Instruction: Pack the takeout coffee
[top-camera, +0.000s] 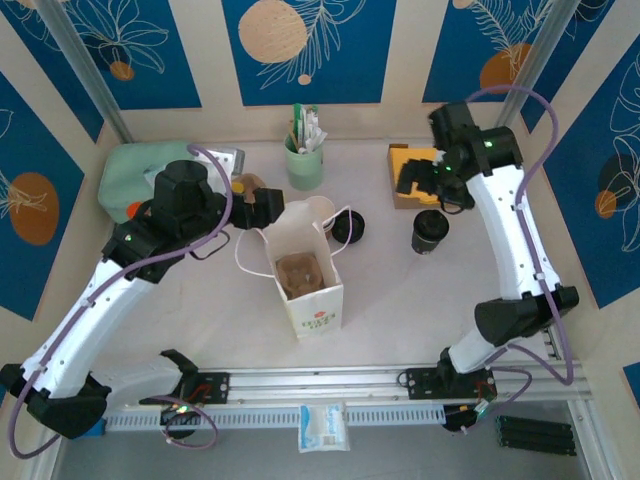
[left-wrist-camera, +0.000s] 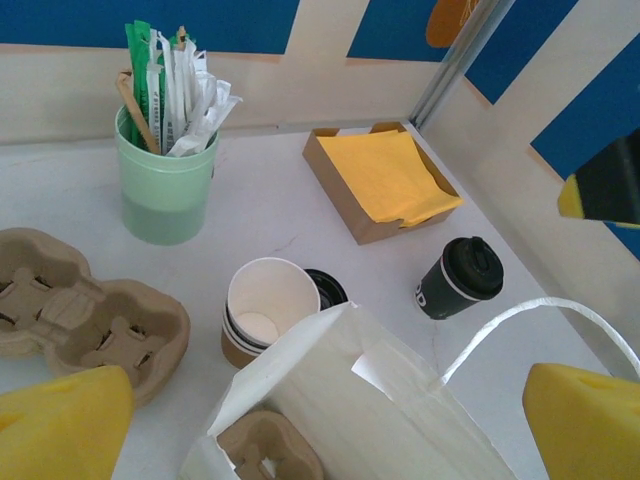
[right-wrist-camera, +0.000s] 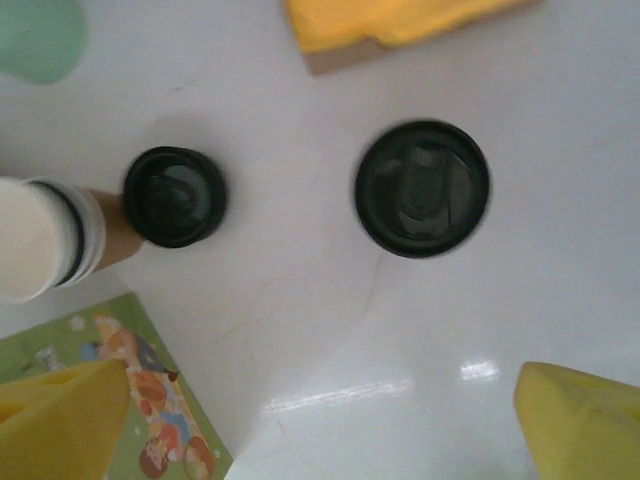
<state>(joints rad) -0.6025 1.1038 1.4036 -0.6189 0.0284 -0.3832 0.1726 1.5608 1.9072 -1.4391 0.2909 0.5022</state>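
Coffee not yet packed, nothing gripped.
Our left pincer (left-wrist-camera: 320, 428) hangs spread over the paper bag (top-camera: 316, 312), with a cup carrier (top-camera: 300, 272) inside. The lidded coffee cup (top-camera: 430, 232) stands on the table (top-camera: 400, 295) right of the bag, beneath our spread right pincer (right-wrist-camera: 320, 425).

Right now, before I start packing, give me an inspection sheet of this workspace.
Surface: white table, no spills seen.
Job's things: coffee lidded, upright, right of the bag; bag open, carrier inside.
Clutter: stirrer cup, napkin box, cup stack, loose lid, spare carriers, green coffee machine.
Grippers: left gripper open by the bag; right gripper open by the coffee; neither holds anything.
Cables: purple cables loop along both arms.
Surroundings: blue and beige wall panels.
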